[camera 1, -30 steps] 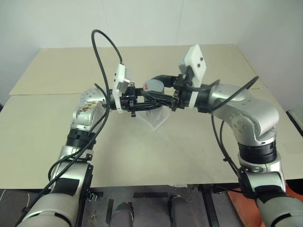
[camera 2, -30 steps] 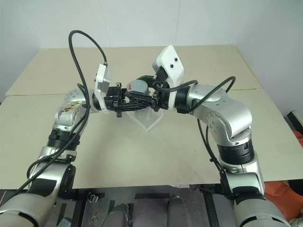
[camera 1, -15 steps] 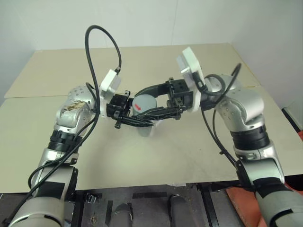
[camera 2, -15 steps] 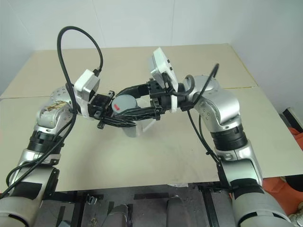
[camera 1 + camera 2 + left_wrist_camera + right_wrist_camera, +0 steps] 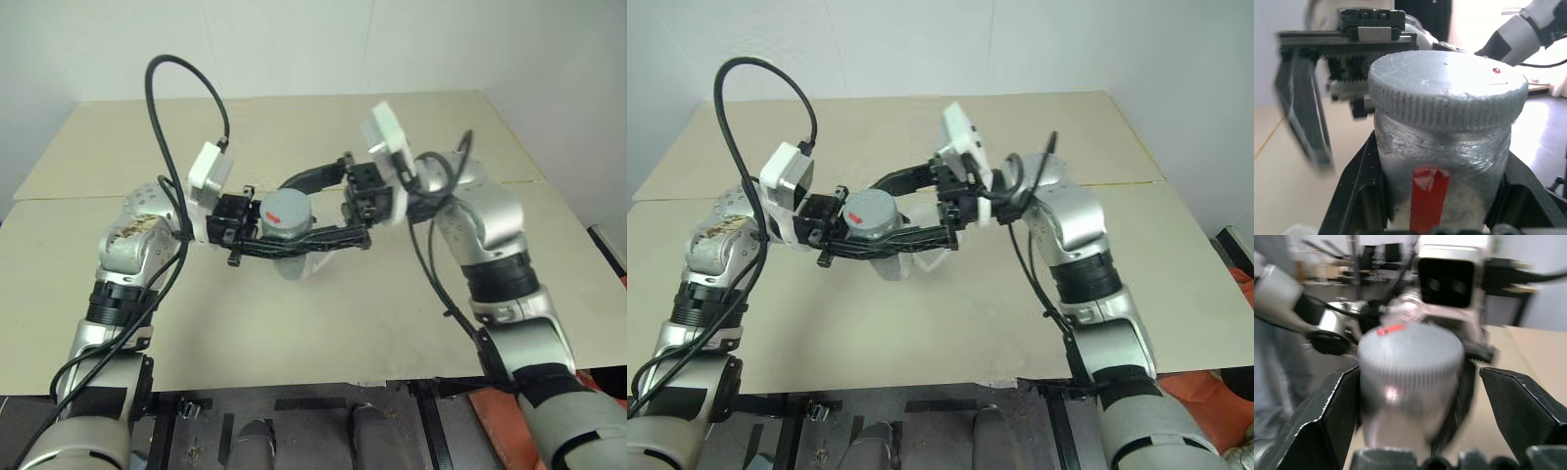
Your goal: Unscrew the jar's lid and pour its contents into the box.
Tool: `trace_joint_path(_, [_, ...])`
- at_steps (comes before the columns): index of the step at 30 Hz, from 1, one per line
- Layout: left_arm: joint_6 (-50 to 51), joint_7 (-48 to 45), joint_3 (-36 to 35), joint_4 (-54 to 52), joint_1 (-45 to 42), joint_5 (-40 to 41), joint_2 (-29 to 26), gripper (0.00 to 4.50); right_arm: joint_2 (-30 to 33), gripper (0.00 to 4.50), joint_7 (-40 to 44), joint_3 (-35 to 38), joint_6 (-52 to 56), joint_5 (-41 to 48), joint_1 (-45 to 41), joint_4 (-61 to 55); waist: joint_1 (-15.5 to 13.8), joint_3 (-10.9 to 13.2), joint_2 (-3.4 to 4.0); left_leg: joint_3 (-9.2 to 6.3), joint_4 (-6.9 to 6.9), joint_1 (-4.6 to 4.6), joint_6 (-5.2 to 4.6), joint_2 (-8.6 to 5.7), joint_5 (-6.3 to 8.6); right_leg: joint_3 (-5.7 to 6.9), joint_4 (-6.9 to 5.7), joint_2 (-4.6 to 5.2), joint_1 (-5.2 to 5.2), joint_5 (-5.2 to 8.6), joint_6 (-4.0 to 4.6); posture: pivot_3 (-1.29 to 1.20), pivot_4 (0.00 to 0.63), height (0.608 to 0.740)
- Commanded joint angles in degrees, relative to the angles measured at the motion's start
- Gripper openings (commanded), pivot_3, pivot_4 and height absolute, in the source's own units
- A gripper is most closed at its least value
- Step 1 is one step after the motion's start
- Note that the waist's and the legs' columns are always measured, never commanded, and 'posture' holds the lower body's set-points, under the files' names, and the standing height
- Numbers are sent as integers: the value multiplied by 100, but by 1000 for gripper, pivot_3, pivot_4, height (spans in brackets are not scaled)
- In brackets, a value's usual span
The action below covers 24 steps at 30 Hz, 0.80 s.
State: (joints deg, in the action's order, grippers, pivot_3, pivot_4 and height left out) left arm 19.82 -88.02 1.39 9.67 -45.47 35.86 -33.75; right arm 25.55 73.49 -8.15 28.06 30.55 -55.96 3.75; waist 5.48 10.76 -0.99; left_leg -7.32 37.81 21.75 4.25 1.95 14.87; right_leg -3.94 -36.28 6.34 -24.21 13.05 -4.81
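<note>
I see the left end effector [image 5: 257, 231] clamped on the jar [image 5: 1442, 161], fingers [image 5: 1359, 196] pressed against both sides of the body, holding it upright above the tabletop [image 5: 323, 313]. The red stripe on the jar faces the left wrist camera. The lid [image 5: 285, 209] is on the jar — grey, ribbed edge, small red mark near its rim.

The right end effector [image 5: 299, 211] comes in level from the opposite side with its jaws spread wide, one finger [image 5: 1327, 416] on each side of the lid. In the right wrist view there's clear gap between only the right-hand finger and the cap — not gripping.

The box [image 5: 299, 264] sits on the tabletop directly under the two end effectors, partly hidden by the lower fingers; its clear walls show just below the jar. I can't make out the contents through the scuffed jar wall.
</note>
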Motion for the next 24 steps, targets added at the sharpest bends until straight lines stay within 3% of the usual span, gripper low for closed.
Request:
trace_joint_path(1, [-256, 252, -302, 220, -3, -184, -120, 1949, 375, 4436, -524, 679, 370, 321, 357, -944, -1, 0, 0, 0, 0, 0, -1, 0, 1, 0, 0, 0, 0, 0, 0, 0, 150, 740])
trace_joint_path(7, [-571, 655, -411, 612, -62, -503, -11, 1949, 592, 4436, -1762, 1120, 1153, 613, 1039, -2326, 22, 0, 0, 2, -1, -5, -34, 0, 19, -2, 0, -1, 0, 0, 0, 0, 150, 740])
trace_joint_path(12, [-624, 916, -328, 556, -44, -594, 229, 1949, 369, 4436, -2783, 917, 1793, 688, 1006, -3038, 4, 0, 0, 0, 0, -3, -35, -1, 20, -2, -2, 0, 3, 0, 1, 0, 150, 740])
trace_joint_path(17, [-578, 1000, -268, 365, 19, -613, 417, 1949, -80, 4436, -3502, 281, 1910, 227, 633, -2890, 17, 0, 0, 0, -1, -5, -35, 0, 20, -2, -2, 0, 1, 0, 1, 0, 150, 740])
trace_joint_path(24, [-485, 1036, -287, 89, 121, -553, 463, 1949, -500, 4436, -3697, -281, 1705, -270, 242, -2382, 11, 0, 0, 0, -1, -3, -34, -1, 19, -2, -2, 0, 0, 0, 1, 0, 150, 740])
